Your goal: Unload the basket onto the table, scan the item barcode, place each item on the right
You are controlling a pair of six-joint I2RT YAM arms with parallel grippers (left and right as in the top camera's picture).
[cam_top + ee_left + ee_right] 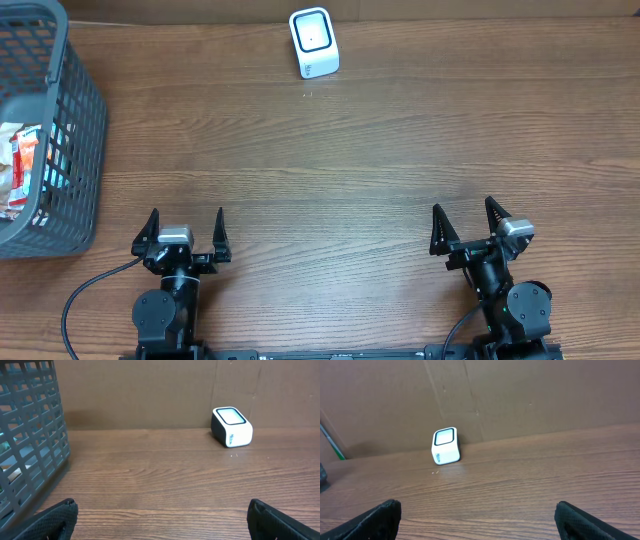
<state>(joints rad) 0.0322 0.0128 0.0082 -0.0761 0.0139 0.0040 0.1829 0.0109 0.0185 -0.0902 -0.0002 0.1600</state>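
- Your left gripper [186, 220] sits raised at the near edge of the table [330, 170], jaws wide apart, holding nothing.
- Your right gripper [464, 210] sits at the same near edge on the other side, jaws likewise spread wide and empty.
- The scanner [314, 42], a small white box with a pale, dark-rimmed window on top, stands at the far edge of the table, roughly midway between the two arms and well apart from both.
- The item to scan appears to be a packet [20, 165] with orange and white print, lying inside the grey lattice basket [75, 100] at the far left. It is only partly visible through the wall and over the rim. No barcode can be made out from here.
- Judgement on handling: the packet looks like a light film wrapper, soft and likely to crumple, with a slick surface that may slide between the jaws.
- Judgement on grip: take it by an edge or a sealed seam, not across the middle, so that the printed faces are free to be turned toward the scanner window.
- Risk noted: the basket walls are tall, so your left arm, the nearer one, would need to come in over the rim from above.
- Task standing: not begun; nothing has been picked up.
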